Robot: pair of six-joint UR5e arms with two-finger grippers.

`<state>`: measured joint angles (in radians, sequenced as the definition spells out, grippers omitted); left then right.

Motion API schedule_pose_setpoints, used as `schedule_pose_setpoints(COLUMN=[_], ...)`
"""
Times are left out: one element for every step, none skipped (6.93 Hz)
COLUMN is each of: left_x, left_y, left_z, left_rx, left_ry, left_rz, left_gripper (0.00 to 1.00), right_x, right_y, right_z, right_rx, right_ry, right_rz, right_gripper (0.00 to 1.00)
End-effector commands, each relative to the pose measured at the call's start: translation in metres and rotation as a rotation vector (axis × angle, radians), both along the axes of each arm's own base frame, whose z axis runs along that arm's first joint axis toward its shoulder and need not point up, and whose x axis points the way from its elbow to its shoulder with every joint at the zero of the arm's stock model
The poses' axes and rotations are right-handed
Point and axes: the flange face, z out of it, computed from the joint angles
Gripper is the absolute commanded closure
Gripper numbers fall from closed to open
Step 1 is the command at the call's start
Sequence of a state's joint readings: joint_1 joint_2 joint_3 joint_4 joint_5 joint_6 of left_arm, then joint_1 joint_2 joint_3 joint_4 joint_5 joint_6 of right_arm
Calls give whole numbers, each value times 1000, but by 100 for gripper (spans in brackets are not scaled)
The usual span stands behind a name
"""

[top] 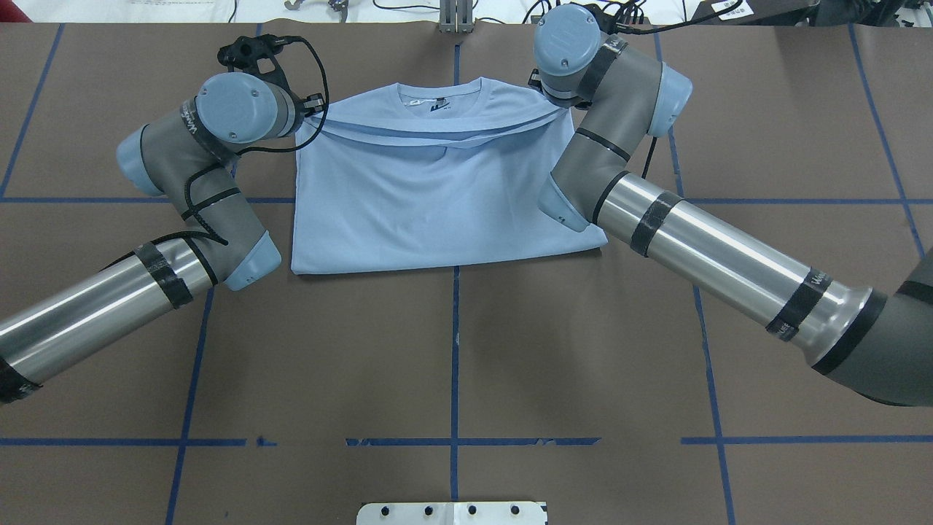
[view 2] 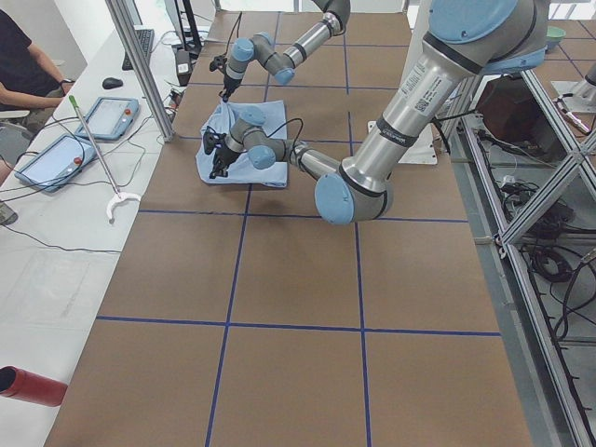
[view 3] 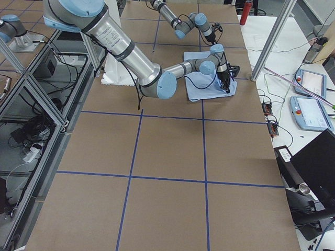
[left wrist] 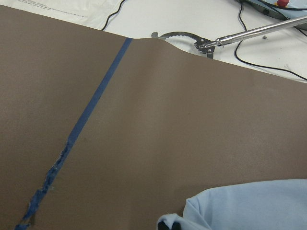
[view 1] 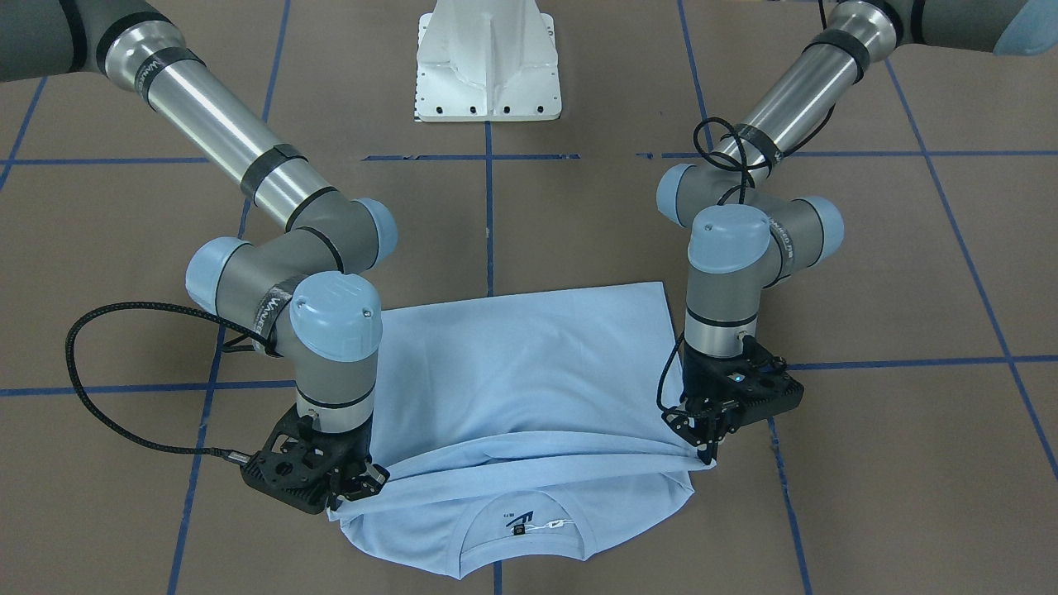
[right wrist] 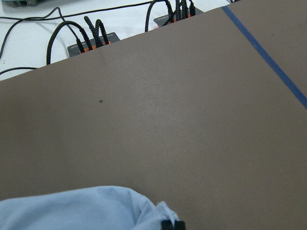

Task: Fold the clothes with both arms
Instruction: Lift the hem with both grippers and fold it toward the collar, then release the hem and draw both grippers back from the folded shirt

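On the robot's left side, the left gripper (view 1: 704,446) is pinched closed on one corner of the T-shirt's (top: 437,197) doubled-over edge. The shirt lies on the brown table (top: 452,350) between both grippers. That edge is stretched taut just short of the collar (top: 441,91). At the opposite corner, the right gripper (view 1: 362,487) is clamped tight on the same edge.

- The T-shirt (view 1: 512,372) was soft, matt cloth, smooth apart from a few creases
- The left arm (view 1: 785,91) and right arm (view 1: 215,124) had shiny brushed-metal tubes, matt grey joints and smooth plastic caps
- The left gripper (view 1: 707,448) and right gripper (view 1: 359,487) looked like matt black plastic
- The table (view 1: 579,231) was matt brown and paper-like, its blue tape (left wrist: 87,110) frayed
- The base (view 1: 488,74) was glossy white
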<state>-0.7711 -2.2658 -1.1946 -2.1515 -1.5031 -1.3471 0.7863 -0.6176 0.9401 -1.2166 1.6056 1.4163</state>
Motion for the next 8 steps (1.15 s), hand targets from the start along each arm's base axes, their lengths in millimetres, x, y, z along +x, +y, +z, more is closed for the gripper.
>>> schedule_pose_setpoints(left_x=[2,-8,-27,-35,-37,-37,-35,-35], left_y=[5,13,33,52,60,61,62,62], left_z=[-3,0,-9,-19,-19,-18,-16,-16], left_rx=[45,90,114,94,70,68,65,65], left_ry=[55,110,157,216,249,248,246,246], left_rz=[4,9,27,93,98,98,100,100], left_gripper=[68,68,67,66,66,66,65,65], right_x=[-8,9,38,66,75,71,63,47], right_y=[6,11,51,113,164,196,205,218], right_z=[-2,-24,-4,26,54,63,61,60], right_rx=[6,41,31,36,9,-48,-117,-142], right_ry=[-2,-49,-132,-183,-198,-238,-286,-299], right_rz=[-14,0,-52,-102,-120,-82,-16,-3], right_gripper=[45,45,44,39,37,33,33,32])
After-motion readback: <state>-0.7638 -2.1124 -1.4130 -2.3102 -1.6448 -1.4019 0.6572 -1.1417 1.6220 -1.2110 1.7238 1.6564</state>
